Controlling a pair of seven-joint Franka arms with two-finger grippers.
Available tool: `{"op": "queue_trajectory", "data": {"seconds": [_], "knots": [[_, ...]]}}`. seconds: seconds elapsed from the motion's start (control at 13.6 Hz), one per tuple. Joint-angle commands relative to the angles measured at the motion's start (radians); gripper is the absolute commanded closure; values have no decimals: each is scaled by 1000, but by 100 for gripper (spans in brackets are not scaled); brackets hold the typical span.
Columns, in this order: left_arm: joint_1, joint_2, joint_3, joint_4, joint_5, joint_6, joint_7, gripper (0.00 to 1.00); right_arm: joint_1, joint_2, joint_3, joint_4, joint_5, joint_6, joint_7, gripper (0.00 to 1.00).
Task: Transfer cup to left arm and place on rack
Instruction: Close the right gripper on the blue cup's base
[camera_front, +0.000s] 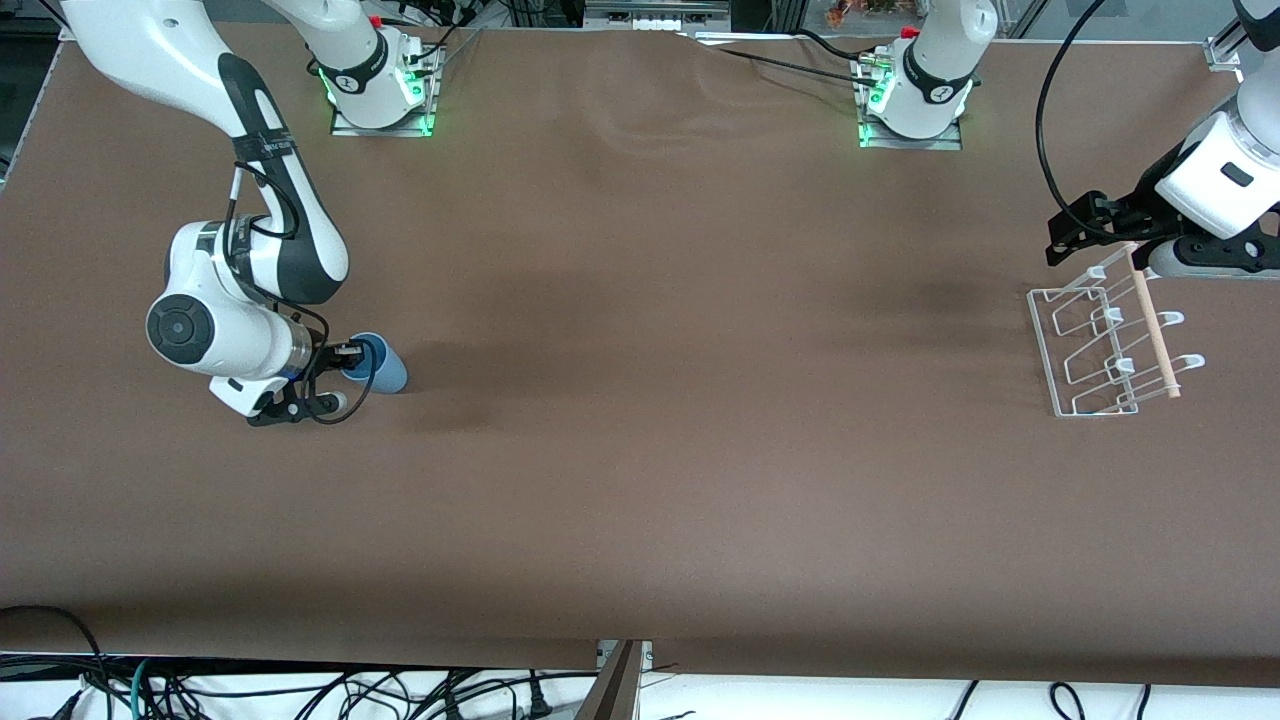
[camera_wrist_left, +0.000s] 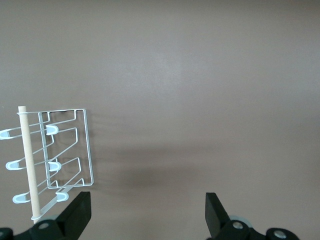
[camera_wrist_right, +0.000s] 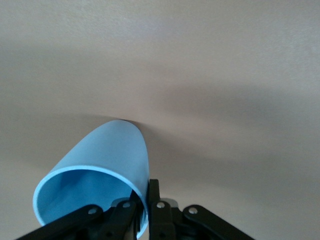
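Brown table (camera_front: 640, 480): right tool (camera_front: 345, 375) pinches cup (camera_front: 385, 368) rim.

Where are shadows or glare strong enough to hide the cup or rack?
Front view: soft dark patches on the table, one beside the cup; rack wires clear. Left wrist view: faint shadow beside the rack, sharp. Right wrist view: cup close, evenly lit, no glare.

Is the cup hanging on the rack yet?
No. The cup is at the right arm's end of the table, its rim pinched by the right gripper, while the rack holds nothing.
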Motion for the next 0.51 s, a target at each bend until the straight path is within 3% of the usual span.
{"op": "queue_trajectory", "data": {"seconds": [0.0, 0.22, 0.44], "knots": [[-2, 13, 2, 32, -13, -25, -8, 0, 4, 4, 16, 70, 49, -94, 45, 100], [-2, 13, 2, 32, -13, -25, -8, 0, 17, 3, 48, 197, 77, -244, 187, 100], [-2, 14, 2, 32, -21, -25, -6, 0, 21, 4, 100, 297, 182, -301, 365, 100]]}}
